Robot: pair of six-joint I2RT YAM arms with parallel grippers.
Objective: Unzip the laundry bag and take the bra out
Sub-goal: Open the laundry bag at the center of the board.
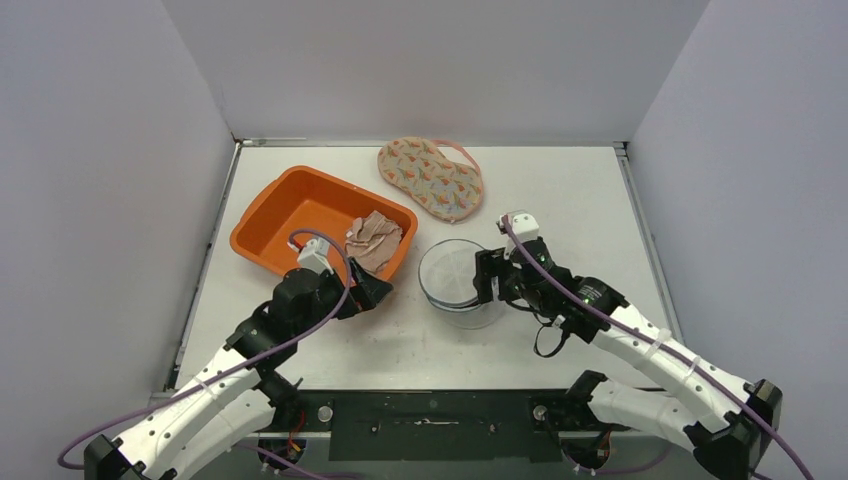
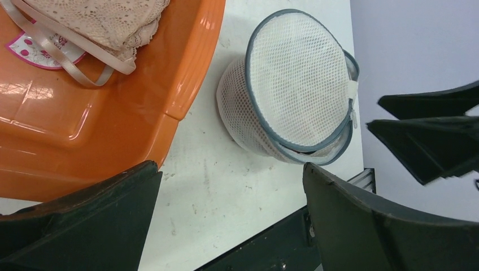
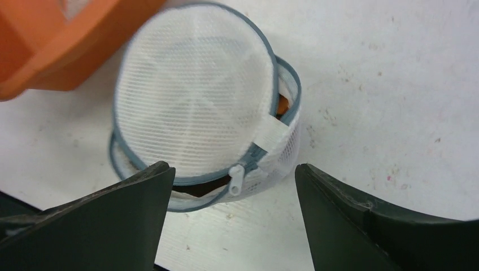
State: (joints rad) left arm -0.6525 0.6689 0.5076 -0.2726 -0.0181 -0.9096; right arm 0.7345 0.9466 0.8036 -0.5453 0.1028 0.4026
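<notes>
Orange plastic is filling the left of the top view: the tub [image 1: 262, 215] is sitting on the table [image 1: 570, 200], and a beige lace bra [image 1: 375, 238] is lying in its near right corner. The round mesh bag [image 1: 455, 275] is standing just right of the tub, apart from it. A patterned cloth [image 1: 430, 178] is lying behind both. Your left claw [image 1: 372, 290] is hovering at the tub's near corner, and your right claw [image 1: 487, 283] is sitting just beside the bag's right side. From up here you are not getting either claw's spread.

The left wrist is giving you that. Its fingers are standing wide apart with nothing between them, over bare table between tub and bag. It is also showing you the bra's straps [image 2: 85, 70] draping over a pink-dotted tag [image 2: 25, 48], and the bag's lid gaping along the zip. The top edge is cutting the bra off.

The right wrist is showing you its own fingers spread wide too, gripping nothing, with the zip pull [image 3: 236, 179] hanging between them. Something orange is showing in the gap; you cannot tell what it is. The tub's corner is blurring at the top left.
</notes>
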